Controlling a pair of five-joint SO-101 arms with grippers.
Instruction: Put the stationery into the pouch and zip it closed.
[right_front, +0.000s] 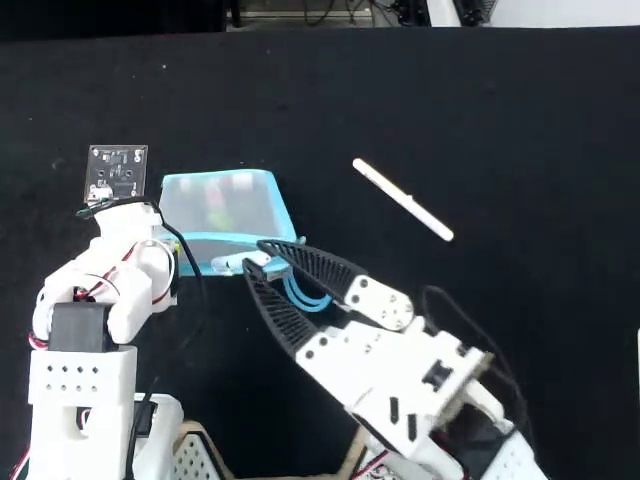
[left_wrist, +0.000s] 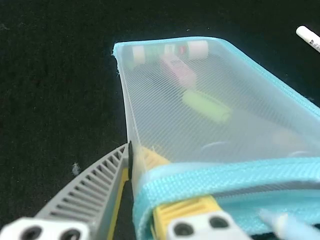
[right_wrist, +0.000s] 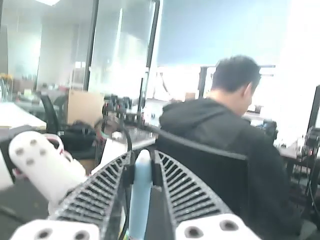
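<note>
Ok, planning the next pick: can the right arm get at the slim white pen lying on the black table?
Probably not yet: the right pincer is shut on a light blue pen, though nothing lies between it and the slim white pen.

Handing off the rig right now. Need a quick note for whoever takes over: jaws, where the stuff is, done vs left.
Left gripper: jaws shut on a corner of the translucent mesh pouch with light-blue trim, at its zipper end.
Right gripper: jaws shut on a light-blue pen, with the tip close to the pouch's zipper end.
Done: a green cylindrical piece, a pink piece and a few small items are inside the pouch.
Left: get the light-blue pen in, fetch the white pen lying apart on the black table, then zip the pouch closed.
</note>
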